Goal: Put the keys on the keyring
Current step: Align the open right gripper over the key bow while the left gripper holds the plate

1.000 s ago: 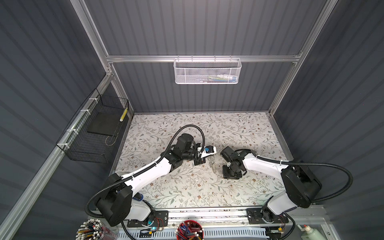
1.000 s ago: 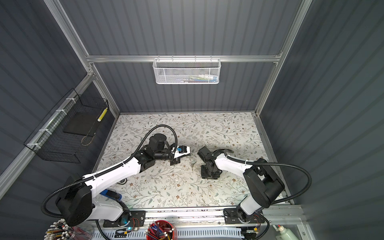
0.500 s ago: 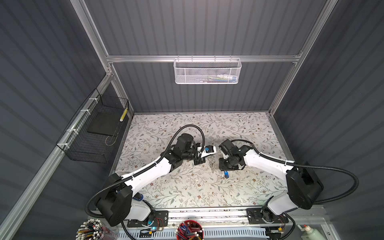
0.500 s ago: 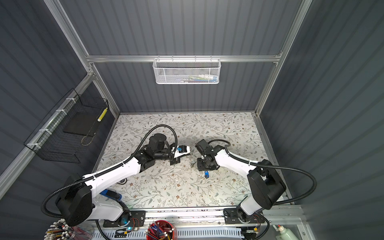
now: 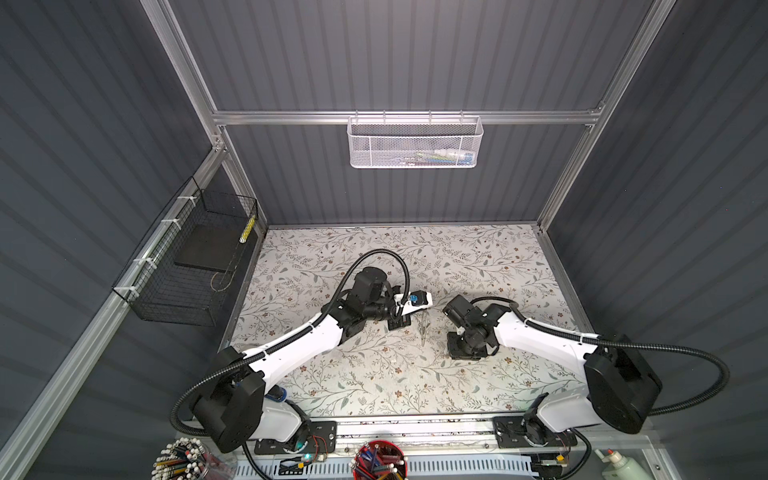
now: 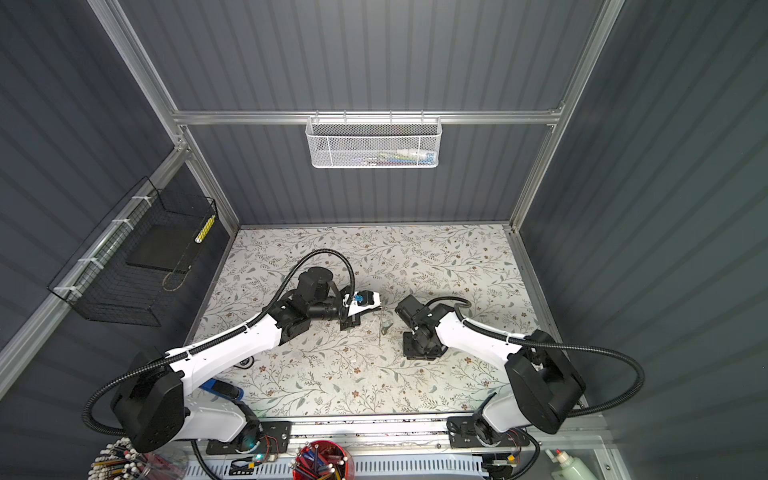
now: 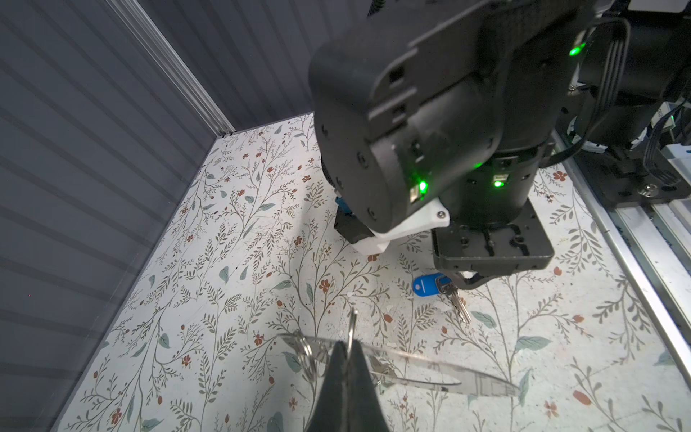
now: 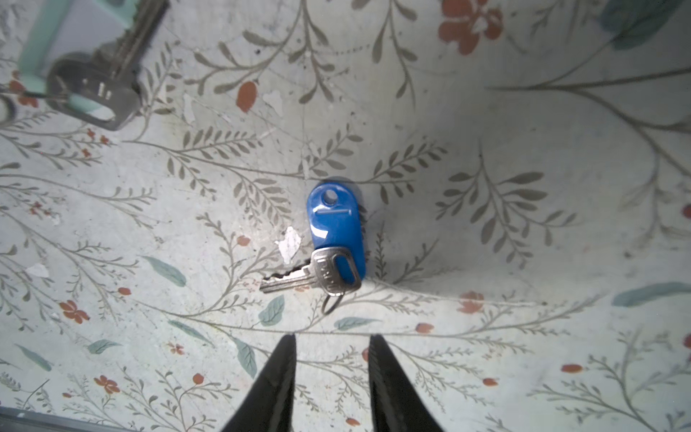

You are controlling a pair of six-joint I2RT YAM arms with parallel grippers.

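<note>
We see the left end effector (image 7: 347, 349) with its jaws pressed together on the keyring (image 7: 351, 325). The keyring stands edge-on out of the tips as a thin metal arc, raised above the flowered bench (image 7: 232, 284). A smaller split ring (image 7: 307, 353) and a pale, out-of-focus strip (image 7: 411, 370) sit just beyond those tips; we cannot tell what the strip is.

In the right wrist view the mint-tagged key (image 8: 93, 88) looms large and blurred, nearer the lens than the bench. Its silvery head lies against the pale green tag. Marks are stamped into the head, but we cannot read them.

The right end effector (image 8: 332, 346) points down at the bench. Its two black fingers (image 8: 278, 377) are parted by a moderate gap with nothing between them. Just ahead of the tips, the blue-tagged key (image 8: 336, 239) lies flat on the bench. The silvery key crosses the end of the tag nearer the fingers and is joined to it by a small wire ring (image 8: 332, 305). The tag shows a round hole and a thin pale line. The key's head carries embossed characters too small for us to read.

In both top views the right end effector (image 5: 465, 351) (image 6: 422, 349) covers this key at mid-bench.
</note>
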